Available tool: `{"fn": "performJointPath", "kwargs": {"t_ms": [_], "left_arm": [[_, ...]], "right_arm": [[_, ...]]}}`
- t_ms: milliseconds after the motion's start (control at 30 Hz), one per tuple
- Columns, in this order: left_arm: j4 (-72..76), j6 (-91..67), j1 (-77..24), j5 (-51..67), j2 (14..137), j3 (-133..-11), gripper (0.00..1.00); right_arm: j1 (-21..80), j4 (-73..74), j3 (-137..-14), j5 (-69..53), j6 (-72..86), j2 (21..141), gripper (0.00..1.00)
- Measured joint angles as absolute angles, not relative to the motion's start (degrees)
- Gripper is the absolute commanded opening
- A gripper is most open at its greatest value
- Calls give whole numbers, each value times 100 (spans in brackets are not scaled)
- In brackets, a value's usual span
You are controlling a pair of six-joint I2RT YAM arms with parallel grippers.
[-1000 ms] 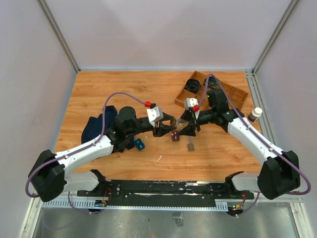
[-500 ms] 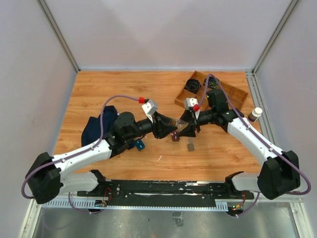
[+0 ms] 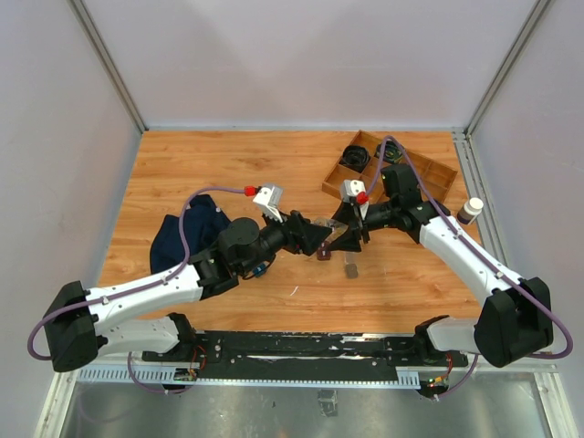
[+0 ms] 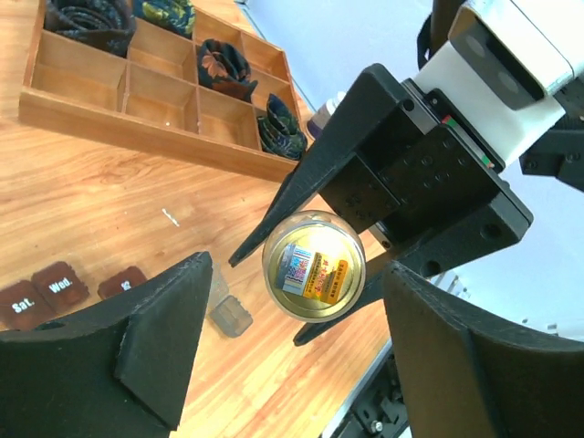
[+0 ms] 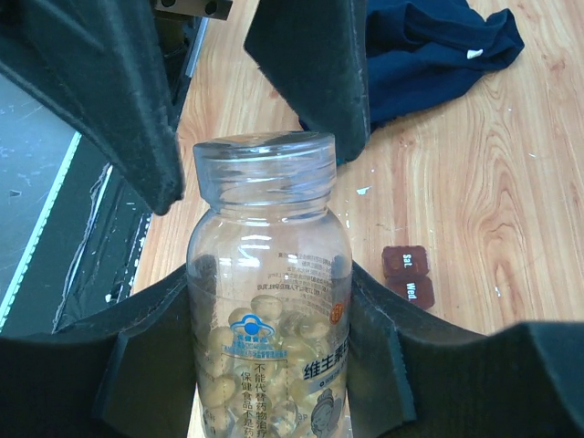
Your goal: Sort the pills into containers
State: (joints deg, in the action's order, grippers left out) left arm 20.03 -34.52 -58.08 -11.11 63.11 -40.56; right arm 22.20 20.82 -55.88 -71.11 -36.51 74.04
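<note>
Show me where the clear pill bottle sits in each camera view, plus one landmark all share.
Top external: pill bottle near the centre, barely visible, just above the brown boxes.
Left wrist: centre, seen end-on; boxes lower left.
Right wrist: centre foreground, upright; boxes at its right.
Shared landmark: the brown boxes.

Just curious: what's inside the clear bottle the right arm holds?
Pale yellow capsules sit low in the bottle; the neck looks empty. Its label covers some, and the bottom is out of view.

White arms, black joints, purple cables.
</note>
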Motion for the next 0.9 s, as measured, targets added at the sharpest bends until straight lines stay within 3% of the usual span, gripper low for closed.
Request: {"fn": "performJointPath", "kwargs": {"t_ms": [67, 167, 533, 767, 900], "left_arm": [[1955, -3387, -5804, -1194, 6289, -4053, 98], [1929, -3140, -5808, -1205, 6154, -4042, 99], [2084, -996, -5806, -423, 5583, -3712, 99], [2506, 202, -5199, 1339, 5546, -3457, 99], [2801, 325, -4683, 2233, 5736, -3479, 89]], "right_arm": [[2220, 2073, -5588, -7059, -3653, 7404, 1], [2220, 2058, -5588, -7039, -3656, 7404, 1], [2220, 2040, -5588, -7026, -3660, 7404, 1], [2220, 2038, -5588, -7026, -3662, 7404, 1], [2220, 2038, -5588, -7028, -3662, 7404, 1]]}}
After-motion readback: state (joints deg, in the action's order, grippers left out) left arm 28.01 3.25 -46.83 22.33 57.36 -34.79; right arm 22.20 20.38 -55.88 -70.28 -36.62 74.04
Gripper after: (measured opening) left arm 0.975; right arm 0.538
